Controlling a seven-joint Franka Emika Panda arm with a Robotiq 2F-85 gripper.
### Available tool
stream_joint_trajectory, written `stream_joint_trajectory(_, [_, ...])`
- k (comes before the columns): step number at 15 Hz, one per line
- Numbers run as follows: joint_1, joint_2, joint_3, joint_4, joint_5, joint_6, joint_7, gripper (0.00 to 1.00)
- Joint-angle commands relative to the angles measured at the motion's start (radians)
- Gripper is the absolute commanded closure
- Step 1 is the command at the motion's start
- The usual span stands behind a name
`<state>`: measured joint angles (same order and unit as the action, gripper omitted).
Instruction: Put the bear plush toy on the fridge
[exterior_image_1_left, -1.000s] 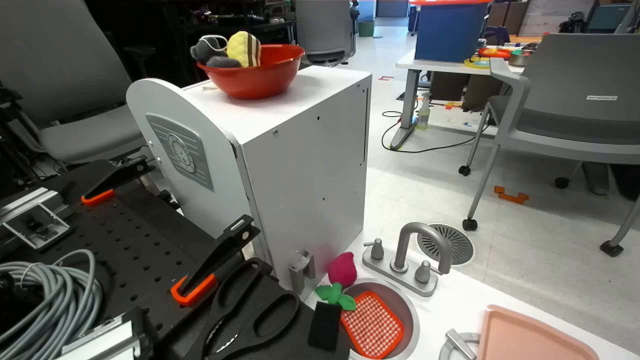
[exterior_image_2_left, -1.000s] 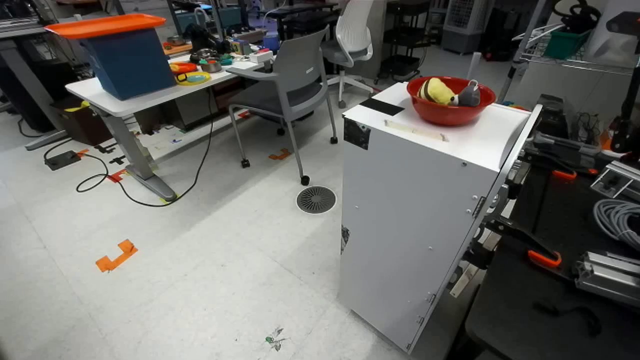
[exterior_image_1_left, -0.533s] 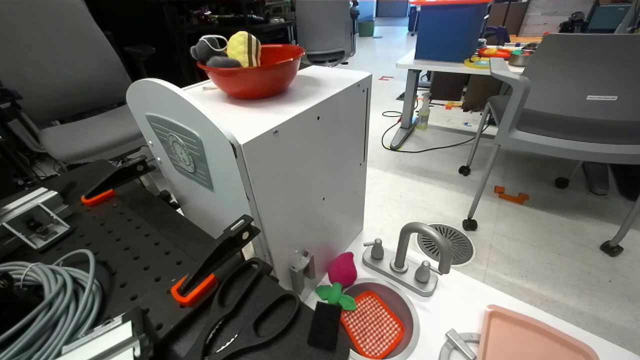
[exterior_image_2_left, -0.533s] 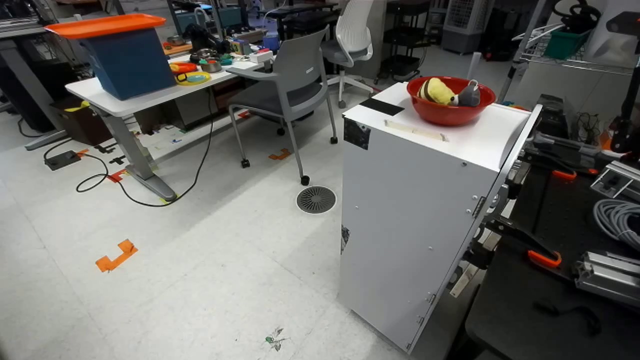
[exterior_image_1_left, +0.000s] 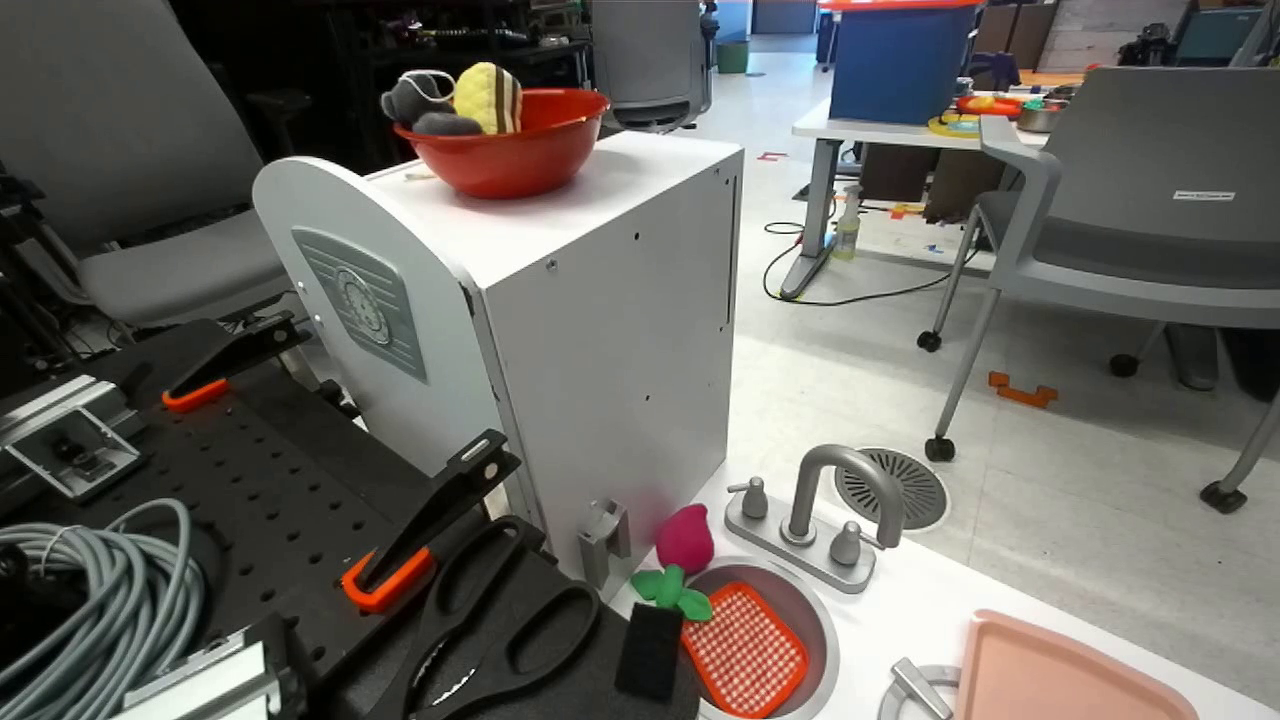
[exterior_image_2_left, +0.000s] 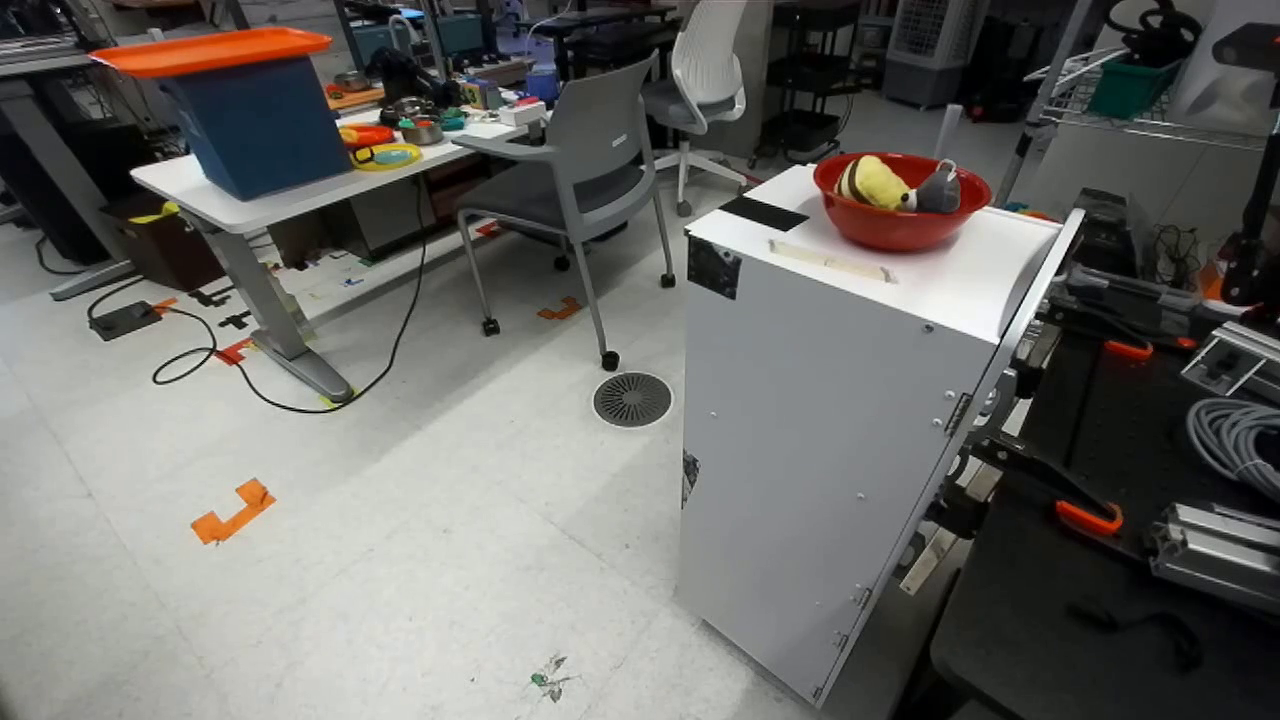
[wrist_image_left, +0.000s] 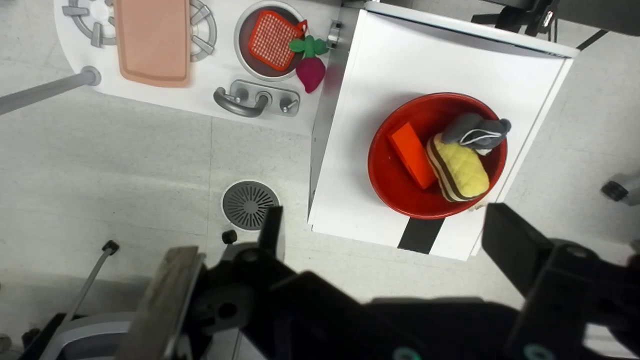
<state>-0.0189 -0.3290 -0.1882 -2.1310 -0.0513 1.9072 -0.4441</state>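
The bear plush toy, a dark grey soft lump with a white cord, lies in the red bowl (wrist_image_left: 392, 182) and shows in the wrist view (wrist_image_left: 467, 131) and both exterior views (exterior_image_1_left: 415, 98) (exterior_image_2_left: 938, 192). The bowl stands on the flat top of the fridge (wrist_image_left: 345, 187), the tall white cabinet in both exterior views (exterior_image_1_left: 620, 320) (exterior_image_2_left: 800, 440). A yellow striped piece (wrist_image_left: 465, 170) and an orange block (wrist_image_left: 412, 155) share the bowl. My gripper (wrist_image_left: 384, 209) is open and empty, its fingers spread above the fridge's lower edge in the wrist view. The exterior views do not show it.
A toy sink (exterior_image_1_left: 825, 640) with a faucet (exterior_image_1_left: 850, 480), a magenta plush (exterior_image_1_left: 686, 540) and a pink tray (exterior_image_1_left: 1070, 670) stand beside the fridge. A black table with clamps (exterior_image_1_left: 390, 580) adjoins the door side. The rounded door top (exterior_image_1_left: 330, 190) rises above the fridge top.
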Motion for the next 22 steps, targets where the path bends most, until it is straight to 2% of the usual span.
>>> stream_joint_trajectory(1, [-0.011, 0.001, 0.009, 0.002, 0.004, -0.002, -0.003, 0.0])
stream_joint_trajectory(11, [-0.011, 0.001, 0.009, 0.002, 0.004, -0.002, -0.003, 0.0])
stream_joint_trajectory(17, [-0.03, 0.023, 0.043, 0.036, -0.021, -0.037, 0.165, 0.0])
stream_joint_trajectory(22, [-0.011, 0.07, 0.103, 0.045, -0.065, -0.034, 0.226, 0.0])
